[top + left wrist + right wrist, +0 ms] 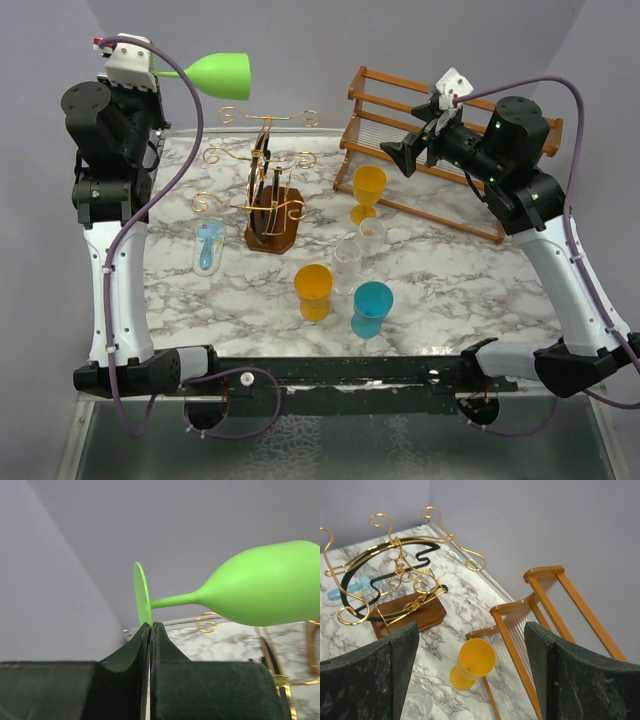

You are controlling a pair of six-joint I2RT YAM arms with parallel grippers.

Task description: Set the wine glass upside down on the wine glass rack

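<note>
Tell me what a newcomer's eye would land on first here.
The bright green matte wine glass stands out, held sideways by its foot in the left gripper, high over the far left of the marble table. Below it stands the thin gold wire rack with scroll arms on a dark wooden base. The right gripper hangs open at far right.

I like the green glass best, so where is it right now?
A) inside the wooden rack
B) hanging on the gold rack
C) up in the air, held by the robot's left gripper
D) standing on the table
C: the left gripper pinches the foot of the green glass, which lies sideways in the air, clear of the gold rack.
</note>
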